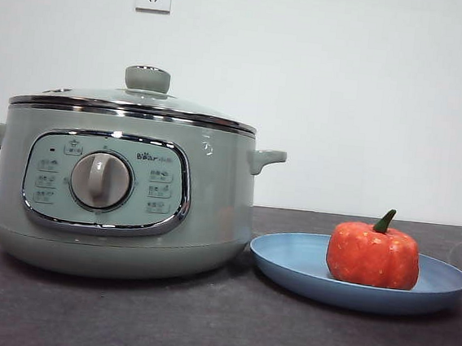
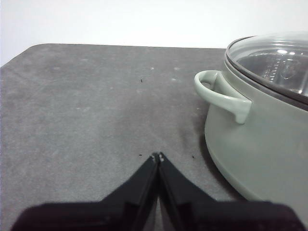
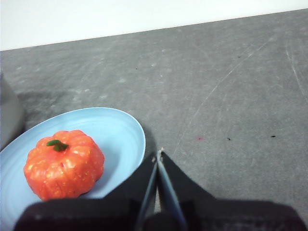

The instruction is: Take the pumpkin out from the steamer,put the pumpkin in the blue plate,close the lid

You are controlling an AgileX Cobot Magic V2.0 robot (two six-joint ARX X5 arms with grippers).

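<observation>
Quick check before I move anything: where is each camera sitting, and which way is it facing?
Front: low at table height, level across at the steamer, lid on, pumpkin on the blue plate; no arm shows.
Left wrist: above the left gripper, jaws shut, facing the steamer's handle side.
Right wrist: above the right gripper, jaws shut, beside the plate.
Front and right wrist share pumpkin and plate.

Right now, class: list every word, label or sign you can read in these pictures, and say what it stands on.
"Bear": brand logo on the steamer, on its control panel above and to the right of the dial.
Button labels on the panel: too small to read.
The pumpkin, blue plate and lid: no text.
</observation>
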